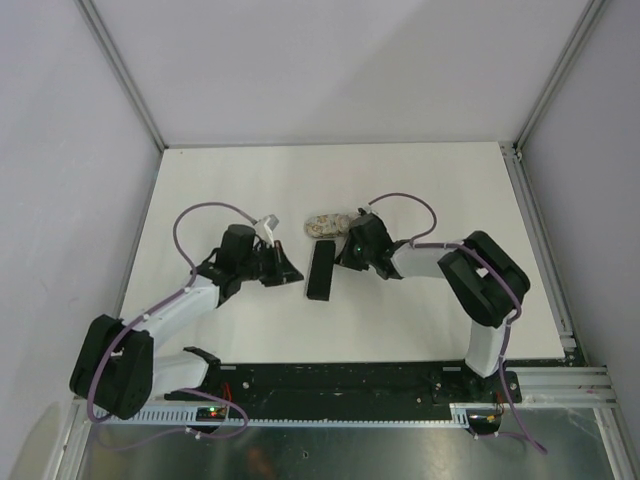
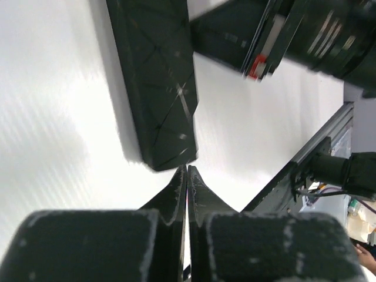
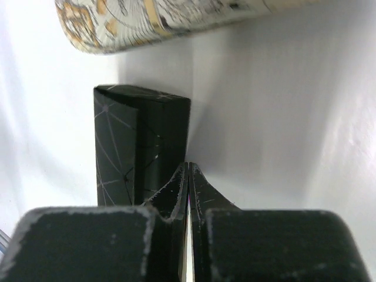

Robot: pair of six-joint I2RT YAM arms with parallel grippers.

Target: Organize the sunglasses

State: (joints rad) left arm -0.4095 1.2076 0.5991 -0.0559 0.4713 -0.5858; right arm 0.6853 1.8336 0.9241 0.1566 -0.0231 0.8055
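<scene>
Neither pair of sunglasses shows in any view; they may lie inside the cases, though that cannot be confirmed. The left gripper (image 2: 187, 171) and right gripper (image 3: 188, 169) are both clenched on nothing, tips just beside opposite ends of the black case (image 1: 321, 270). If the step is nudging it straight, press low and evenly from both sides, keeping clear of the patterned case (image 1: 326, 224) beyond.

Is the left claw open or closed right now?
Closed: the left gripper has its fingertips pressed together, nothing between them, near the black case.
</scene>
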